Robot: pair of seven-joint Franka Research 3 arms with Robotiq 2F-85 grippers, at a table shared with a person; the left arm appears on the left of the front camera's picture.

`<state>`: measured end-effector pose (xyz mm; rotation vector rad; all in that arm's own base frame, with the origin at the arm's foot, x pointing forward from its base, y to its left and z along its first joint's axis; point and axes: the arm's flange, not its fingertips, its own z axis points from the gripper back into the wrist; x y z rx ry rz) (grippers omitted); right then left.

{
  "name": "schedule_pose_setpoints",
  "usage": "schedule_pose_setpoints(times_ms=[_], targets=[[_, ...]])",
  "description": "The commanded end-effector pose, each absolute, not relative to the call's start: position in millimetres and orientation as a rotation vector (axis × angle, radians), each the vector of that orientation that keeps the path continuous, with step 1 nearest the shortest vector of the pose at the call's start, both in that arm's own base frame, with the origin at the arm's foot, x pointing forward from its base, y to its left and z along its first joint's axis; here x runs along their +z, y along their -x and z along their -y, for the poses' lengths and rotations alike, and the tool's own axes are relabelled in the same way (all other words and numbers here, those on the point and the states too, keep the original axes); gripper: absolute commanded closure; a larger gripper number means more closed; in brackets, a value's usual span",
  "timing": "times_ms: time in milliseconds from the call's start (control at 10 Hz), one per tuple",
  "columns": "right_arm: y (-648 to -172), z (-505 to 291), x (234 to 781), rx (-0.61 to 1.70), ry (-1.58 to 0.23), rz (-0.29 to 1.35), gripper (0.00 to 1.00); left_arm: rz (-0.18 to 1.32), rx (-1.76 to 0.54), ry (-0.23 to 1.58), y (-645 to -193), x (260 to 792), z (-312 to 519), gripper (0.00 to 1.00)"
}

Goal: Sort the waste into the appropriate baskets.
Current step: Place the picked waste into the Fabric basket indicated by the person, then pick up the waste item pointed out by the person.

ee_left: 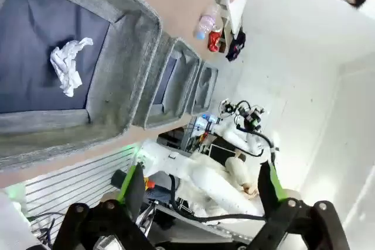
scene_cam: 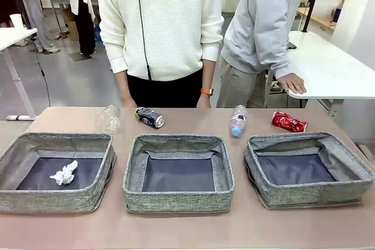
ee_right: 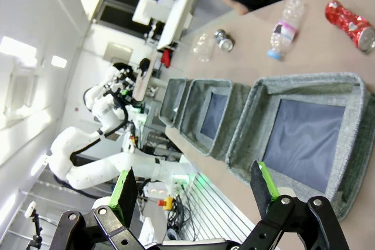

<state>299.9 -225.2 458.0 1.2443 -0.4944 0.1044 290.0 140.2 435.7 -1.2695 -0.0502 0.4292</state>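
Note:
Three grey woven baskets stand in a row: left [scene_cam: 47, 200], middle [scene_cam: 179, 200] and right [scene_cam: 310, 194]. A crumpled white tissue [scene_cam: 64, 173] lies in the left basket; the other two hold nothing. Behind them on the table lie a crushed clear bottle [scene_cam: 109, 119], a dark blue can [scene_cam: 150, 117], a clear bottle with a pink label [scene_cam: 238, 121] and a crushed red can [scene_cam: 288, 122]. My left gripper [ee_left: 200, 182] hangs open beyond the near rim of the left basket [ee_left: 126, 57] with the tissue [ee_left: 67, 65]. My right gripper [ee_right: 193, 184] is open off the right basket [ee_right: 246, 127], holding nothing.
Two people stand at the table's far edge, one with hands [scene_cam: 204, 100] hanging near the dark can. A white table [scene_cam: 334, 68] stands at the back right. Bare tabletop runs in front of the baskets.

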Motion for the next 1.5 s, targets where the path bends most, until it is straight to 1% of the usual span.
schedule_pose_setpoints(times_ms=[0, 1400], targets=[[-302.3, 224.3, 459.9, 0.121, -1.255, 0.525, 0.00, 0.061, 0.316, 1.294, -309.2, 473.0, -106.0, 0.00], [-302.3, 224.3, 459.9, 0.121, -1.255, 0.525, 0.00, 0.061, 0.316, 1.294, -309.2, 473.0, -106.0, 0.00]])
